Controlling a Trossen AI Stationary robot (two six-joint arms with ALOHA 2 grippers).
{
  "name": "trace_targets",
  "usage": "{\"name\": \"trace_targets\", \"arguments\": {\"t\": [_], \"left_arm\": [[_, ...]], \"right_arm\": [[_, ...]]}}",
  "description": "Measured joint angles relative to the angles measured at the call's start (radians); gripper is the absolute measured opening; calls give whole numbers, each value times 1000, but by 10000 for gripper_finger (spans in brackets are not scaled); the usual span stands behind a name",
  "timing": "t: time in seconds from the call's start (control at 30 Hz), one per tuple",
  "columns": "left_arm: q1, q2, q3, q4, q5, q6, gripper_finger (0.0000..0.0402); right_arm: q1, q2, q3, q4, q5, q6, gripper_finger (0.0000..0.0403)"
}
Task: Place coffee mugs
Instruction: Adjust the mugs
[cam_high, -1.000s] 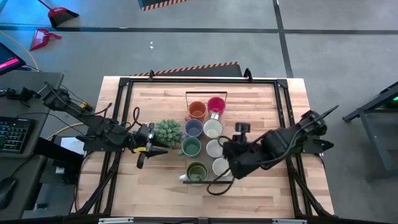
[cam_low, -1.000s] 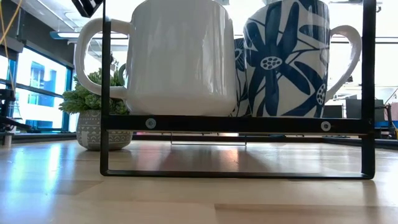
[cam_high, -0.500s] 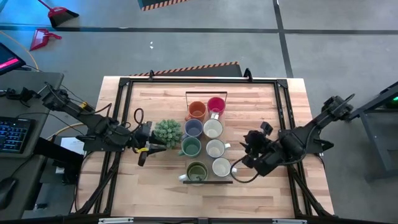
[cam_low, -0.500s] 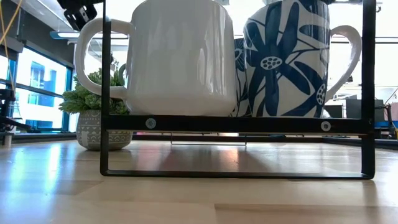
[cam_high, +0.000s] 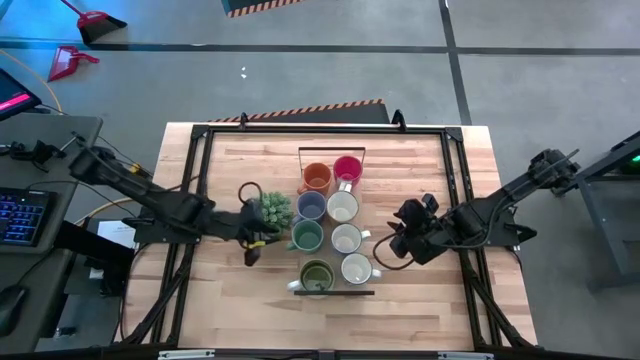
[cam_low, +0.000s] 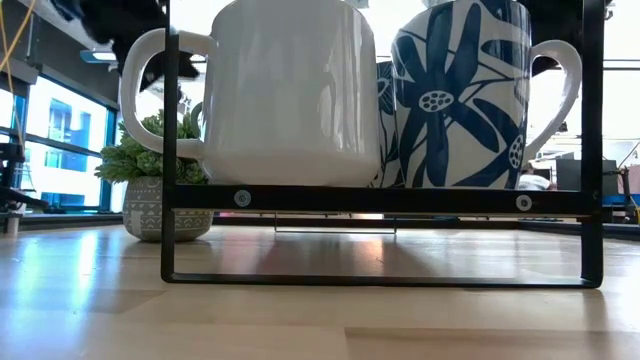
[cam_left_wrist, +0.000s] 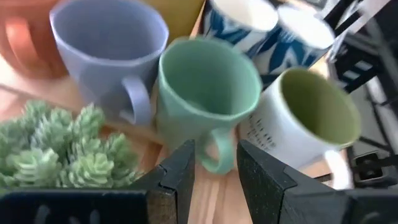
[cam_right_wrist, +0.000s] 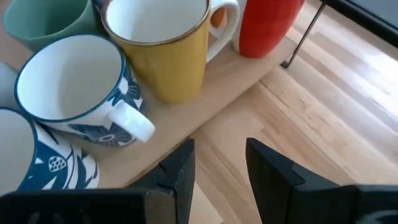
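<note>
Eight coffee mugs stand in two rows on a black-framed rack (cam_high: 331, 291) at the table's middle: orange (cam_high: 317, 178), pink-red (cam_high: 347, 168), lavender (cam_high: 311, 205), teal (cam_high: 307, 236), olive-lined (cam_high: 317, 275) and three white ones (cam_high: 346, 238). My left gripper (cam_high: 268, 241) is open just left of the teal mug (cam_left_wrist: 205, 93). Its fingers (cam_left_wrist: 180, 171) stand short of that mug's handle (cam_left_wrist: 214, 155) and touch nothing. My right gripper (cam_high: 392, 246) is open to the right of the rack, over bare wood (cam_right_wrist: 298, 106), beside a blue-flowered mug (cam_right_wrist: 68, 87).
A spiky green potted plant (cam_high: 270, 210) stands against the rack's left side, right by my left gripper. A black frame (cam_high: 200, 140) runs round the table's edges. Bare wood lies near the front edge and right of the rack.
My right gripper has drawn back from above the near white mugs toward the table's right edge, turning as it went. My left gripper has moved right and down, toward the teal mug. The mugs have stayed put.
</note>
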Motion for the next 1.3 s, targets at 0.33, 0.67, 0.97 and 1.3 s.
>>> {"name": "trace_targets", "arguments": {"t": [0.33,0.67,0.97,1.3], "left_arm": [[21,144,0,25,3,-29,106],[60,166,0,96,5,-6,86],[67,166,0,103,24,5,74],[79,166,0,142,22,56,74]], "right_arm": [[0,0,0,10,-36,-2,122],[0,0,0,57,-78,-3,122],[0,0,0,63,-94,-3,122],[0,1,0,100,-94,-3,122]]}}
